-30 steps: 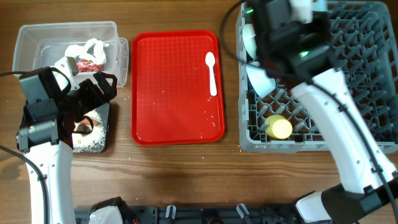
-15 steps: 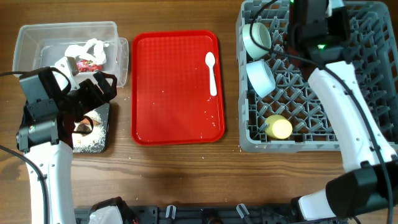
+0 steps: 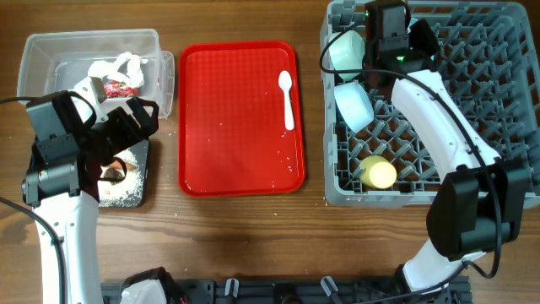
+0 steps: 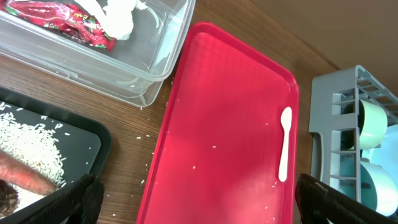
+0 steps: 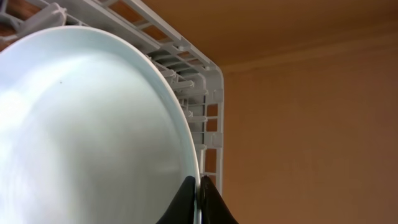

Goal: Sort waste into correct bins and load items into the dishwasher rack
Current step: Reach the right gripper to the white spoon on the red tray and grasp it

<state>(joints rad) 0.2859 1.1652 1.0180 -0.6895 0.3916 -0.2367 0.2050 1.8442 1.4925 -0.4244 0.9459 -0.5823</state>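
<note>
My right gripper [image 5: 199,193] is shut on the rim of the pale blue plate [image 5: 87,137], which stands on edge inside the grey dishwasher rack [image 3: 506,101] at its back left. In the overhead view the right gripper [image 3: 390,38] hides most of the plate. Two pale bowls [image 3: 346,49] [image 3: 354,105] and a yellow cup [image 3: 379,172] sit in the rack's left rows. The white spoon [image 3: 287,97] lies on the red tray [image 3: 240,118]. My left gripper [image 4: 199,202] hangs open and holds nothing, above the black tray [image 3: 139,190].
The clear tub [image 3: 51,51] at the back left holds a red wrapper [image 4: 62,22] and white tissue [image 4: 121,15]. The black tray holds rice crumbs [image 4: 31,143] and a brown sausage stick [image 4: 25,177]. Stray grains dot the wood between the trays.
The right arm has dropped from high over the rack's left side into its back-left corner, still holding the plate. The left arm has not moved.
</note>
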